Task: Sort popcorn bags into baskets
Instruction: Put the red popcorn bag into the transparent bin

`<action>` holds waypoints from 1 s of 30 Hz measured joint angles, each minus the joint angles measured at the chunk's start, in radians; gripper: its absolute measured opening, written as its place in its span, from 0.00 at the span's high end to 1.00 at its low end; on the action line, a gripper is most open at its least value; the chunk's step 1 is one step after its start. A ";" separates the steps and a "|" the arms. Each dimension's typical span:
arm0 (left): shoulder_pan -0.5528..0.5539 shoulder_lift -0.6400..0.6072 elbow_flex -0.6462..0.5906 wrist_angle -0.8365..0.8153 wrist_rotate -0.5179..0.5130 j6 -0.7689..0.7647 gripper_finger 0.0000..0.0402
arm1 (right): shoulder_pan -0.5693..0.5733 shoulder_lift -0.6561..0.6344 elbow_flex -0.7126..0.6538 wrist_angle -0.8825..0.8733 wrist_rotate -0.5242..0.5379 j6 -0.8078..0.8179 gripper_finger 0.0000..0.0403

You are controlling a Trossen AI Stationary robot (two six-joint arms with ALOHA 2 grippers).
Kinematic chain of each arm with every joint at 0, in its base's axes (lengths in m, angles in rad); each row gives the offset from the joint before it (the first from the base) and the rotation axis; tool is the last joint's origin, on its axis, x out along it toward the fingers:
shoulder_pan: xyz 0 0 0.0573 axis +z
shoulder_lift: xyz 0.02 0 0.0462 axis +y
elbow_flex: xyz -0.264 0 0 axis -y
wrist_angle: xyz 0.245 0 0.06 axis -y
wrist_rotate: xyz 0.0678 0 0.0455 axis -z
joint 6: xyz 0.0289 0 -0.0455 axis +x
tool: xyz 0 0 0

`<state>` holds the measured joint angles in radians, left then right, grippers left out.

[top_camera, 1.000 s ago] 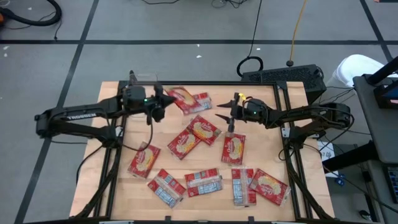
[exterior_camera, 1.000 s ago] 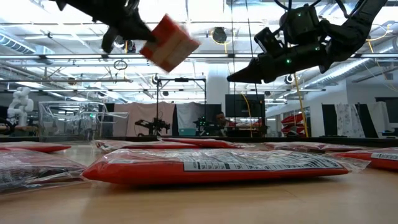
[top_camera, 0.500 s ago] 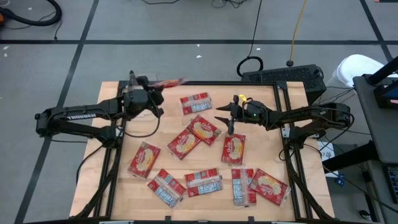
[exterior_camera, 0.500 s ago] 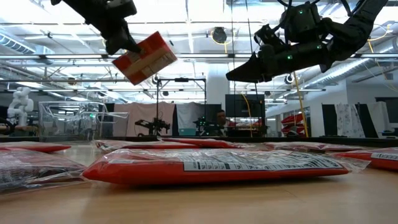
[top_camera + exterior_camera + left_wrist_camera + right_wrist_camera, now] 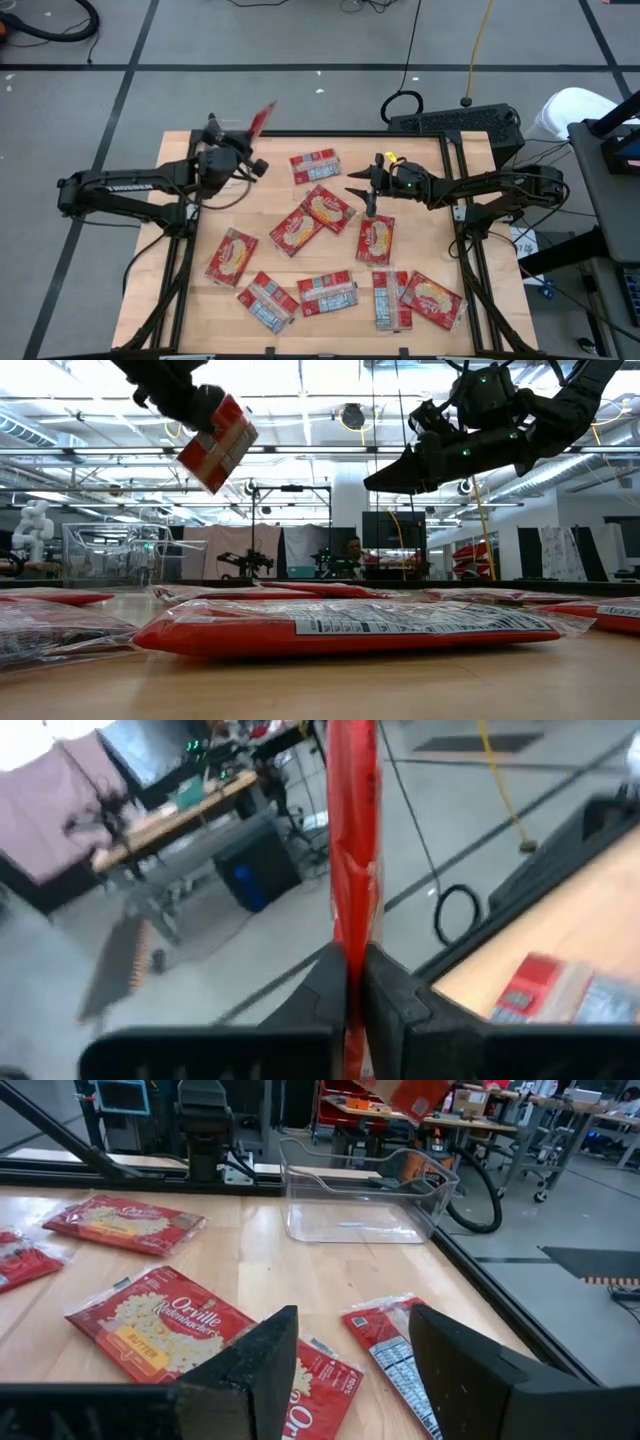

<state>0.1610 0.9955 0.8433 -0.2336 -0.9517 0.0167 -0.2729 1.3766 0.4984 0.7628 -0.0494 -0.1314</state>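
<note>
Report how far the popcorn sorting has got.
Barely started. Done: nothing visible, since the clear basket at the table's far left corner looks empty. In hand: the left gripper is shut on one popcorn bag, held edge-up in the air near that basket. Left: nine bags lie on the table. The right gripper hovers open above them.

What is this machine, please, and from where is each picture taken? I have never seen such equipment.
It is a robot with two dark arms at a wooden table. One camera looks straight down, one looks level across the table, and one sits on each wrist. Red popcorn bags lie scattered on the table, and a clear basket stands at its far left corner. The left gripper holds one popcorn bag in the air, near the basket. The right gripper hovers open above the bags.
</note>
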 joint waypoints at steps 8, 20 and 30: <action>0.052 0.112 0.295 -0.361 0.009 -0.195 0.96 | 0.000 0.000 0.000 -0.039 -0.003 -0.023 0.54; 0.195 0.462 0.692 -1.227 0.192 -0.807 0.96 | 0.000 0.000 0.000 -0.082 -0.004 -0.086 0.54; 0.273 0.552 0.638 -1.342 0.326 -0.968 0.96 | 0.002 0.000 -0.001 -0.102 -0.054 -0.072 0.54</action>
<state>0.4343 1.5472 1.4811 -1.5755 -0.6254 -0.9509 -0.2706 1.3769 0.4978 0.6611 -0.1030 -0.2032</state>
